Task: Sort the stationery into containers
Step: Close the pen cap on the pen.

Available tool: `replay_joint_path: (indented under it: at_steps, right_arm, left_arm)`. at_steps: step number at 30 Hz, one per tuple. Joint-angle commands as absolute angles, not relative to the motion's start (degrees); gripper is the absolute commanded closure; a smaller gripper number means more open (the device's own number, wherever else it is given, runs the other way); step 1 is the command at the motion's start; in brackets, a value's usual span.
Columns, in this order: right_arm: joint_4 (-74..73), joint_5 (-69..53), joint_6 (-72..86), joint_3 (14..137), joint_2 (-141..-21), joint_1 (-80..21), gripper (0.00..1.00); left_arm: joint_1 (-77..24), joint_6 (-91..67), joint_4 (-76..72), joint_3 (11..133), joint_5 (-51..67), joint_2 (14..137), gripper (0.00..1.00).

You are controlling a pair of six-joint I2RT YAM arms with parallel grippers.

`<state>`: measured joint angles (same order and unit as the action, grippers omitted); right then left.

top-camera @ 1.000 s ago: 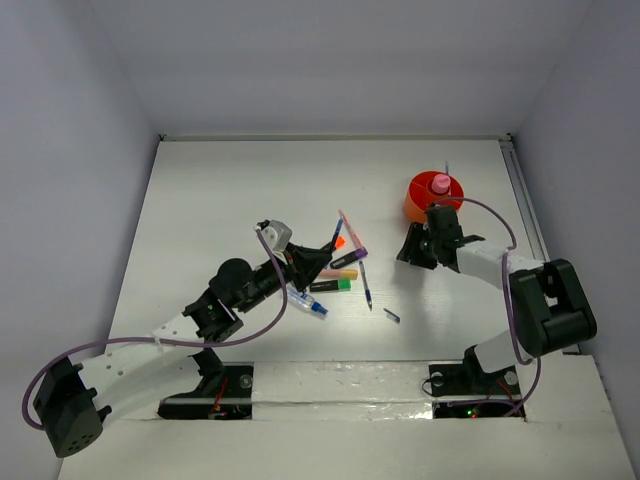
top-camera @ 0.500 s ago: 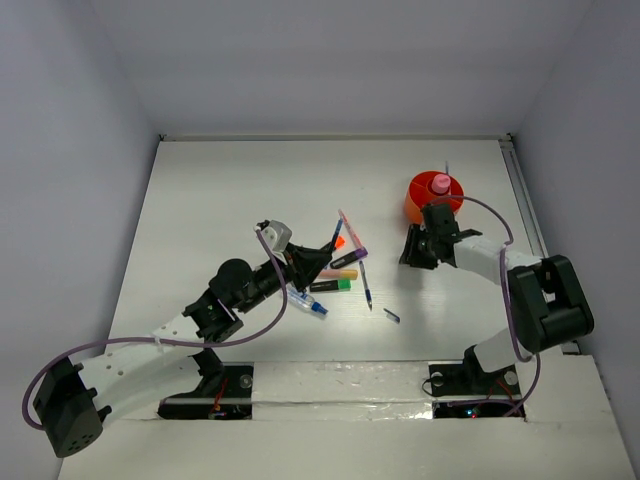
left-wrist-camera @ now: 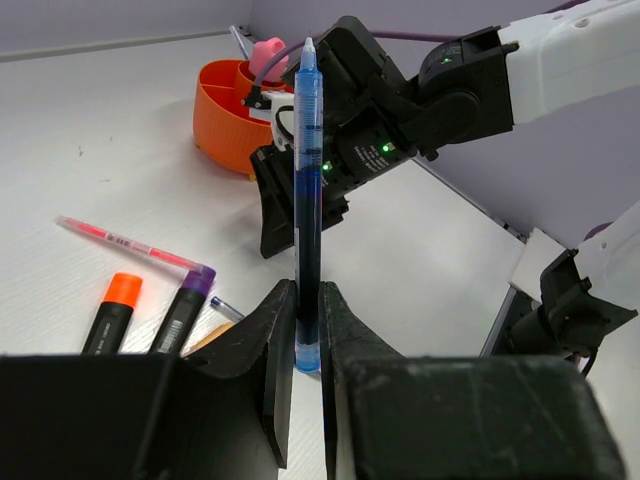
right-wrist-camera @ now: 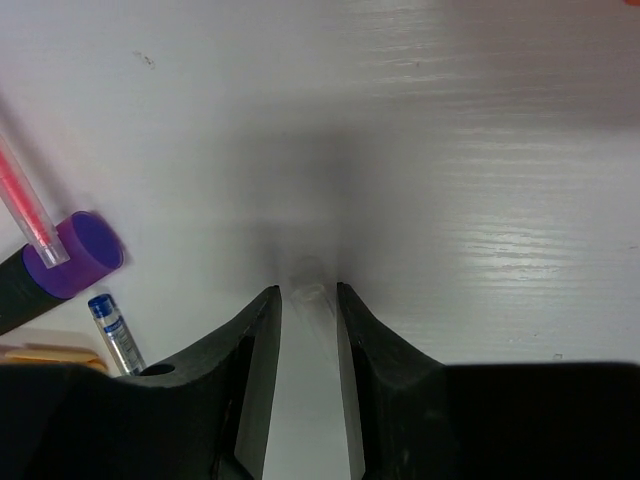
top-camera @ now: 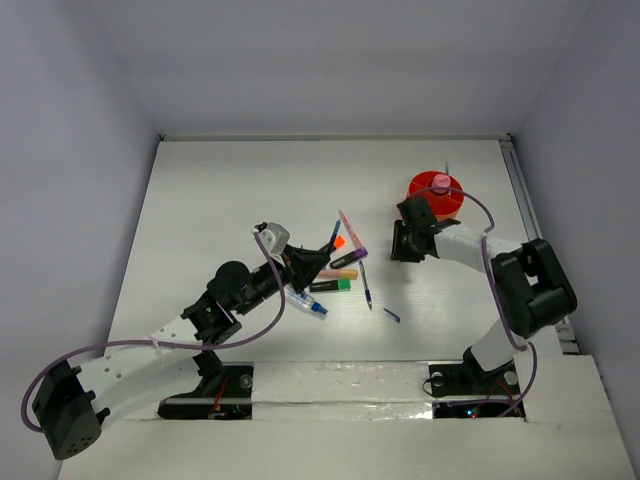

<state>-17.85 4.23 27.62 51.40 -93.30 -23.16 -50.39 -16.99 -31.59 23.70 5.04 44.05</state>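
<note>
Pen [left-wrist-camera: 308, 180] upright in left claw [left-wrist-camera: 304, 300]

The bench [right-wrist-camera: 470, 150] looked like white-painted wood, its grain showing through a faint satin sheen. The blue pen [left-wrist-camera: 308, 200] was clear, glossy plastic with dark ink inside. The orange cup [left-wrist-camera: 222, 125] was smooth plastic, fairly matt. The left fingers [left-wrist-camera: 278, 360] were black matt plastic with a slightly grainy face. The right fingers [right-wrist-camera: 255, 380] were black too, smoother, with a dull shine. The purple highlighter cap [right-wrist-camera: 75, 255] was smooth plastic.
</note>
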Motion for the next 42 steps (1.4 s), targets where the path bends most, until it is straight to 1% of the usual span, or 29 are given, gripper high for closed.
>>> replay_joint_path:
  at_steps: [1,5,14,19,22,25,26,27,28,29,35,37,38,39,40,42]
  right_arm:
    - [-23.1,8.3,26.8,53.0,-95.9,-25.7,0.65]
    - [-26.3,10.7,26.6,55.7,-97.6,-27.1,0.62]
    - [-32.7,15.4,26.3,58.7,-99.1,-28.7,0.61]
    - [-36.6,18.6,25.6,60.1,-102.1,-29.2,0.62]
    - [-36.2,17.6,25.1,60.1,-103.3,-29.2,0.65]
    - [-35.4,17.6,24.9,60.4,-104.1,-29.2,0.79]
    - [-35.3,17.0,24.5,60.5,-104.2,-29.2,0.85]
    - [-35.2,16.9,24.1,60.9,-104.4,-29.2,0.88]
    - [-35.1,17.0,23.9,61.2,-104.4,-29.2,0.93]
    - [-34.9,17.1,23.9,61.3,-103.7,-29.2,1.00]
    - [-28.1,15.7,24.0,61.3,-94.2,-29.7,1.00]
    - [-21.6,12.1,24.3,60.3,-87.1,-29.7,1.00]
    - [-18.8,7.9,24.5,59.8,-84.6,-29.7,1.00]
    - [-12.4,5.5,24.8,59.1,-82.1,-29.7,1.00]
    - [-9.0,3.5,26.4,58.5,-77.8,-29.7,1.00]
    - [-0.5,0.4,28.9,57.2,-74.5,-29.7,1.00]
  left_arm:
    - [-50.4,-16.3,-35.0,23.3,4.6,42.7,1.00]
    - [-50.4,-16.3,-34.6,23.3,4.6,42.4,1.00]
    - [-50.4,-16.2,-34.5,23.1,4.3,41.3,1.00]
    - [-50.4,-16.1,-34.2,22.9,4.0,40.6,1.00]
    - [-50.4,-16.1,-34.0,23.0,3.6,40.6,1.00]
    - [-50.4,-16.0,-34.1,23.0,3.3,41.0,1.00]
    - [-50.4,-16.0,-34.1,23.0,3.3,41.3,1.00]
    - [-50.4,-16.1,-34.2,23.0,3.3,41.4,1.00]
    - [-50.4,-16.1,-34.3,23.0,3.4,41.6,1.00]
    - [-50.4,-16.2,-34.3,22.9,3.4,41.7,1.00]
    - [-50.4,-16.3,-35.4,22.2,2.6,43.2,1.00]
    - [-50.4,-16.7,-36.1,22.0,2.4,43.9,1.00]
    - [-50.4,-17.0,-36.4,21.9,2.3,44.5,1.00]
    - [-49.8,-17.5,-37.2,21.6,2.3,44.9,1.00]
    - [-49.8,-17.8,-37.8,21.4,2.4,45.3,1.00]
    - [-49.8,-18.2,-39.5,20.9,3.2,46.4,1.00]
